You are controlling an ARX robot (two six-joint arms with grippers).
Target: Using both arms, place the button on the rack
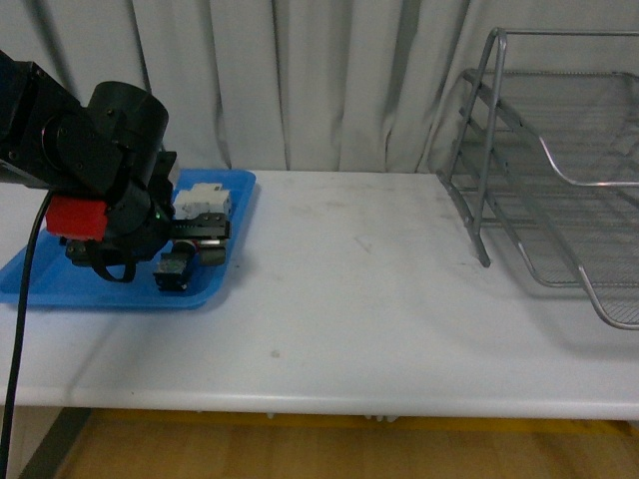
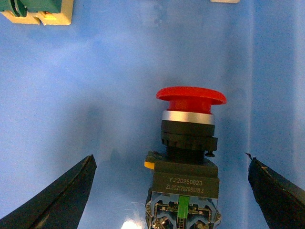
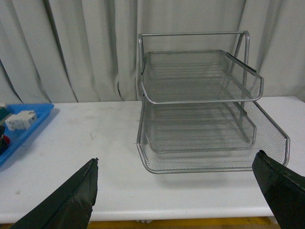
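Left arm point(image 1: 100, 170) is down over the blue tray point(image 1: 60, 284) at the table's point(image 1: 349, 309) left end, and the wrist view gives the close look: the left gripper point(image 2: 170, 160) is spread wide, one black finger point(image 2: 62, 195) on each side of the button point(image 2: 188, 143), both well clear of it, nothing touching and nothing gripped. The button sits on the tray floor between those fingers, red cap pointing away from the gripper, with a silver ring under the cap and a dark body carrying a printed label nearest the camera. Beyond it on the tray, a green-topped block point(image 2: 35, 9) shows at the picture's edge, and the front view picks out a white block point(image 1: 205, 200) toward the back of the tray. From the front the arm's bulk covers most of the tray, and the button can't be made out for sure. Over to the right gripper point(image 3: 175, 162): also wide open and empty, hanging above the bare table and facing the rack point(image 3: 200, 100). The rack stands at the table's right end before the curtain point(image 1: 300, 80), well apart from the tray.
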